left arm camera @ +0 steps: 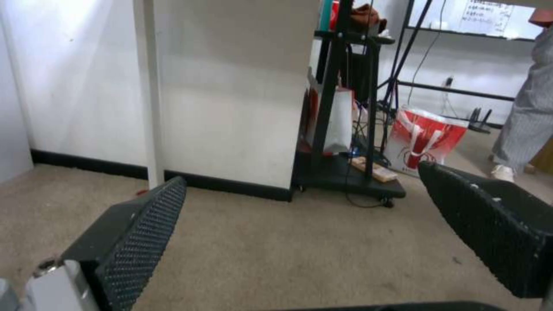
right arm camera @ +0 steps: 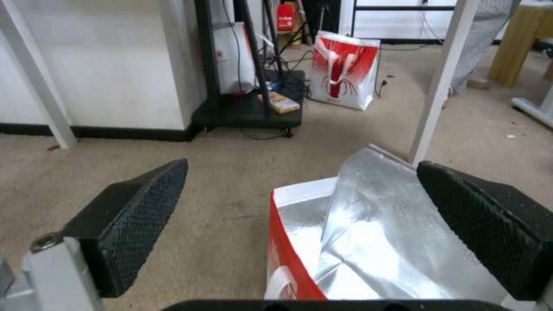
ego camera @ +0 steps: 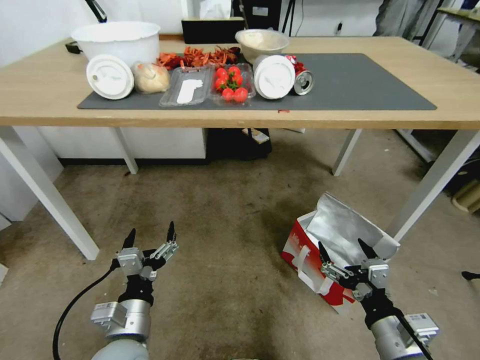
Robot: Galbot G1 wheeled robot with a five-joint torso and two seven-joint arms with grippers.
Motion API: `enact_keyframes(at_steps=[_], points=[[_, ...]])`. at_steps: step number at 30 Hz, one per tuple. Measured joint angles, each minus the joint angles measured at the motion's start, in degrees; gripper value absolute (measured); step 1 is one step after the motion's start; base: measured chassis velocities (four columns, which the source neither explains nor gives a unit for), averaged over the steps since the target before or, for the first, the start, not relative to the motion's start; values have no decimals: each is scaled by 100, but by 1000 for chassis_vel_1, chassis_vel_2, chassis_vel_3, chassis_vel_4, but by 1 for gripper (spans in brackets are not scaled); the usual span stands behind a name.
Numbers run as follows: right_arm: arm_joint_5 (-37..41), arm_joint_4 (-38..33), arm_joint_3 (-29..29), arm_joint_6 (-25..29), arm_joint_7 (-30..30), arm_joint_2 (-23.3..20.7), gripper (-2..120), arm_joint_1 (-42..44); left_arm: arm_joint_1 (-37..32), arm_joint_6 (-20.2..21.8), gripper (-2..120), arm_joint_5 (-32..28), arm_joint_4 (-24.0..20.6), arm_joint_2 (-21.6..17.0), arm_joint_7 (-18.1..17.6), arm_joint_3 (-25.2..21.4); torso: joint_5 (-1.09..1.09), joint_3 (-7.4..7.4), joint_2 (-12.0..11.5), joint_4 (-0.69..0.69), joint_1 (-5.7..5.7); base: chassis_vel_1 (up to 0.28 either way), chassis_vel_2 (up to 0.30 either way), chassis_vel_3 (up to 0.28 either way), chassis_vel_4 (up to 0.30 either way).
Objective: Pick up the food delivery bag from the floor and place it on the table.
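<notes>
While the food delivery bag (ego camera: 320, 250) stands open on the floor (ego camera: 225, 225) beside a white leg of the table, foil lining showing, the right gripper (ego camera: 347, 255) hovers over it with jaws spread, touching nothing. Left gripper (ego camera: 150, 237) hangs above bare floor, jaws spread. On the tabletop (ego camera: 40, 95) a grey mat (ego camera: 360, 85) carries a clear tray of tomatoes (ego camera: 231, 84), white bowls and lids

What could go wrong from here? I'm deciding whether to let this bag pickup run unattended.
1. The food delivery bag stands on the floor with loose foil open; the open right gripper above it could pinch foil rather than a handle.
2. A table leg stands close behind the bag and could snag it.
3. Containers crowd the mat's left side, limiting landing space.
</notes>
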State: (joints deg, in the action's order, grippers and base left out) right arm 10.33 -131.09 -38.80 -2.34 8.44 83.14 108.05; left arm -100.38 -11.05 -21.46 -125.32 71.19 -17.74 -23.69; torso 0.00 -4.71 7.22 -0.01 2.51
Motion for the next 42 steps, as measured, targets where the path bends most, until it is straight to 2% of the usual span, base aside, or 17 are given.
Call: enact_keyframes(at_steps=[21,27,42], points=[[15,18,-10,-8,17,-36,100,11,-27,-68,100,3,18,38,-4,1,0,450,-495,0,-46,0,0,0,0],[33,-23,-18,-8,27,-26,100,24,-49,-90,100,23,13,54,8,0,0,471,-597,0,-67,0,0,0,0],[46,-39,-38,-8,32,-11,100,39,-40,-150,100,83,61,50,71,-2,0,471,-587,0,-71,0,0,0,0]])
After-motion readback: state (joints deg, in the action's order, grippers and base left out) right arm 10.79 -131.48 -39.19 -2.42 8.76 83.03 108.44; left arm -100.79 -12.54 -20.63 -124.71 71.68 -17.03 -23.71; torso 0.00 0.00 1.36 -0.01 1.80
